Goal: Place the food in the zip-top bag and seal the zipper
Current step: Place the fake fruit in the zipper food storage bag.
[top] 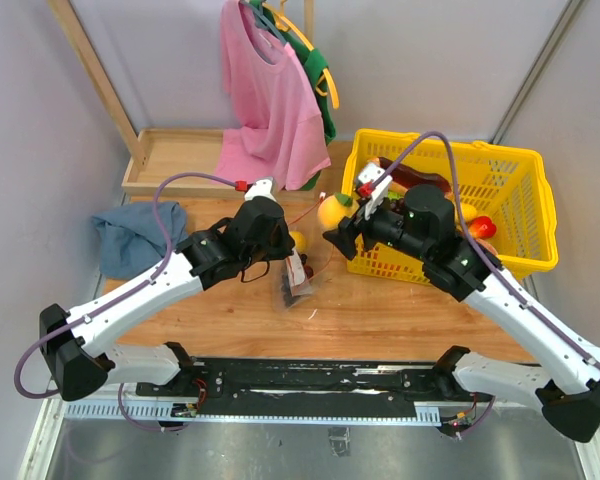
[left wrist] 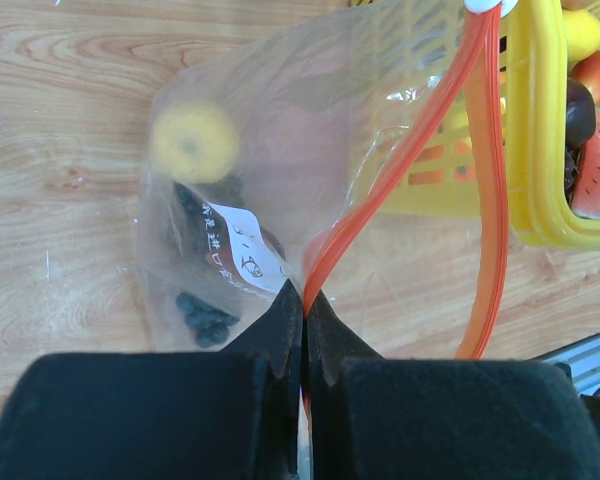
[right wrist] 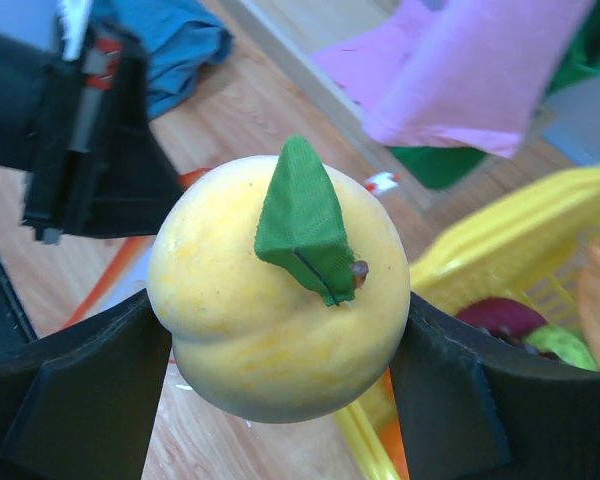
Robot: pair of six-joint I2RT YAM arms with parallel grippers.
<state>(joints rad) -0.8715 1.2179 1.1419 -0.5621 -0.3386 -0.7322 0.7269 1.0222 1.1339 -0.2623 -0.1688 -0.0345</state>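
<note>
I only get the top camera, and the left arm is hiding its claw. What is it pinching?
Observer: The left claw is shut on the red zipper of the bag, on just one of its two strips.
Kid: So is the bag open?
Observer: Yes. The other red strip hangs apart from the pinched one.
Kid: How is the right claw holding its fruit?
Observer: The right claw has one finger pressed on each side of the yellow fruit, and the green cloth leaf faces its camera.
</note>
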